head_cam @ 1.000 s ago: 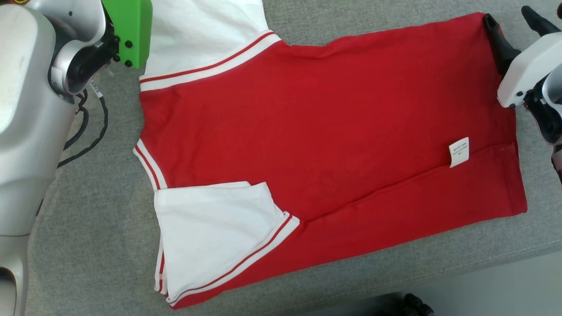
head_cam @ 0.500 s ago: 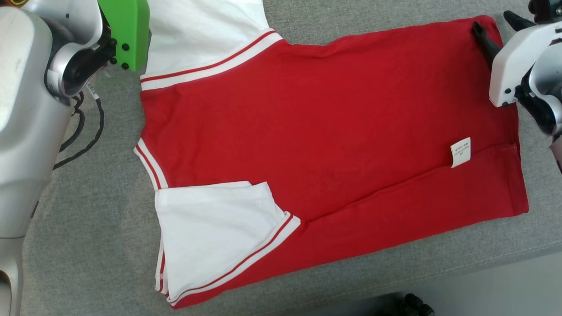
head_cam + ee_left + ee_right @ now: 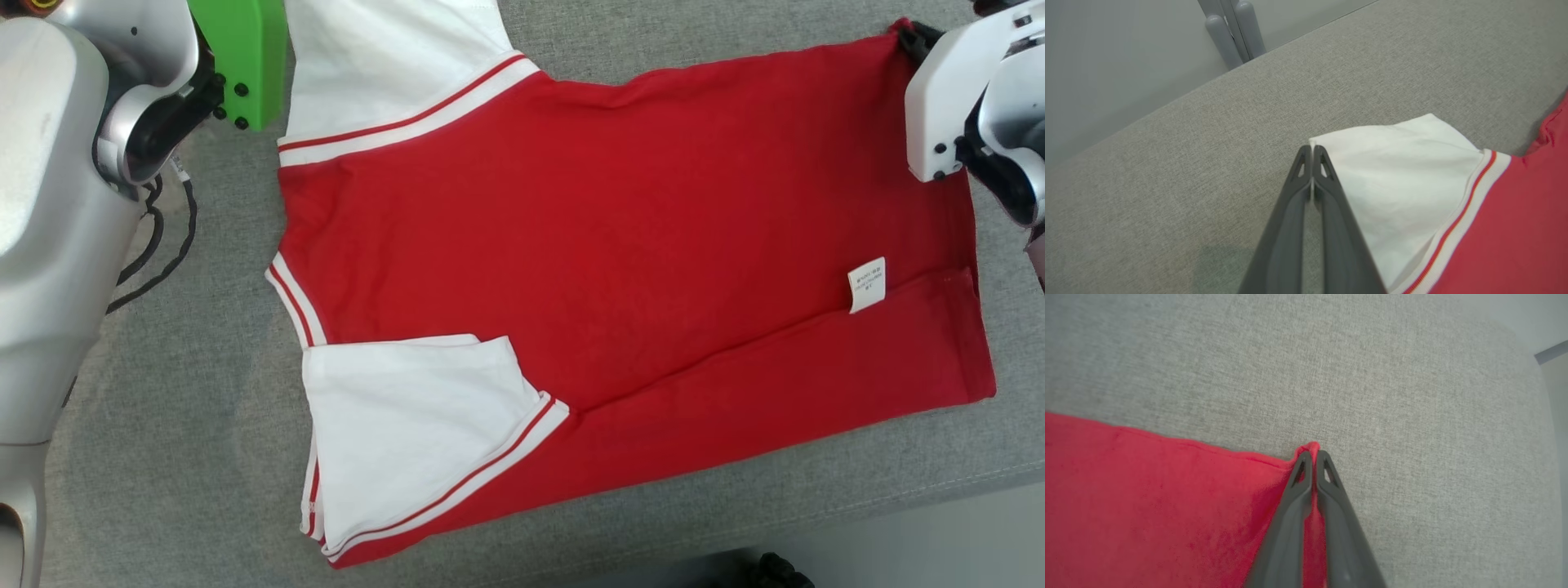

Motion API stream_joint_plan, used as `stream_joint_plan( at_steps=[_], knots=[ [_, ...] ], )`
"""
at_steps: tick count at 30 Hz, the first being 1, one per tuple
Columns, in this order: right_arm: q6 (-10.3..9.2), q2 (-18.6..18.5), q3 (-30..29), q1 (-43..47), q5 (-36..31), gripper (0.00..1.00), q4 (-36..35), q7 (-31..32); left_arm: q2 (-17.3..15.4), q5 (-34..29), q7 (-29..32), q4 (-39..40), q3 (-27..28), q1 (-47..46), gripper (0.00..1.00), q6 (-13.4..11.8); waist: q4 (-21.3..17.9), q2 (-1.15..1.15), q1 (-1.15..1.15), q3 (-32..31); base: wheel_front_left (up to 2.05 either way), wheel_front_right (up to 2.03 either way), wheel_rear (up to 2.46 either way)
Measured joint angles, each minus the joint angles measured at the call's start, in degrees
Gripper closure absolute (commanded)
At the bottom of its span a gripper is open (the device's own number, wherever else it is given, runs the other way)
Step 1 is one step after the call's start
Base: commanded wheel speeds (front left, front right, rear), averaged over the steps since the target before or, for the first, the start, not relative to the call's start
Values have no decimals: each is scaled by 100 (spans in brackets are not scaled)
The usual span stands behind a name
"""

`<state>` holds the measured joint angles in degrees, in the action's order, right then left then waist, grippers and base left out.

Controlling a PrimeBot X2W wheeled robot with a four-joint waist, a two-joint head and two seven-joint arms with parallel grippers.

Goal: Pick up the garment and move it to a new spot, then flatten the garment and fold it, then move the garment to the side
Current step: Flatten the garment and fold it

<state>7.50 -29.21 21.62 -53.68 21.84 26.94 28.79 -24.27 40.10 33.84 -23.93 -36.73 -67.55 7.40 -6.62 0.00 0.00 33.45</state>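
The garment [image 3: 620, 245] is a red shirt with white sleeves and striped trim, spread flat on the grey padded surface [image 3: 180, 425]. One white sleeve [image 3: 408, 425] is folded onto the near side; the other [image 3: 392, 57] lies at the far left. In the left wrist view my left gripper [image 3: 1312, 149] is shut on the corner of the far white sleeve [image 3: 1400, 171]. In the right wrist view my right gripper [image 3: 1312, 453] is shut on the far hem corner of the red cloth [image 3: 1167, 498], which bunches up between the tips. The head view shows my right gripper [image 3: 916, 37] at that corner.
A white care label [image 3: 866, 284] sits near the hem. The surface's front edge runs along the lower right, with pale floor [image 3: 939, 531] beyond it. A black cable [image 3: 163, 245] hangs beside my left arm. Grey posts [image 3: 1233, 28] stand past the far edge.
My right gripper moved onto the far hem corner and closed on it; its fingers stood apart a second ago. The shirt shifted slightly. The left arm kept its hold.
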Motion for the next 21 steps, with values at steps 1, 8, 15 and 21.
stream_joint_plan(
  at_steps=[1, 8, 15, 21],
  knots=[
    [1, 3, -71, 1, -42, 100, -47, -86, 0, -42, -146, 30, 11, -3, 100, 0, 9, 0, 0, -1, 0, 0, 0],
    [0, 100, -725, 44, -88, 100, -133, -1048, -15, -291, -1356, 46, 147, -269, 100, 1, 70, 0, 0, -10, 0, 0, 0],
    [0, 169, -1056, 62, 200, 100, -101, -1940, 63, -51, -1700, -80, 64, -389, 100, 1, 167, 0, 0, -30, 0, 0, 0],
    [0, -75, -913, 610, 878, 100, -428, -2213, -245, 546, -1736, 548, 44, 359, 100, 1, 242, 0, 0, -165, 0, 0, 0]
  ],
)
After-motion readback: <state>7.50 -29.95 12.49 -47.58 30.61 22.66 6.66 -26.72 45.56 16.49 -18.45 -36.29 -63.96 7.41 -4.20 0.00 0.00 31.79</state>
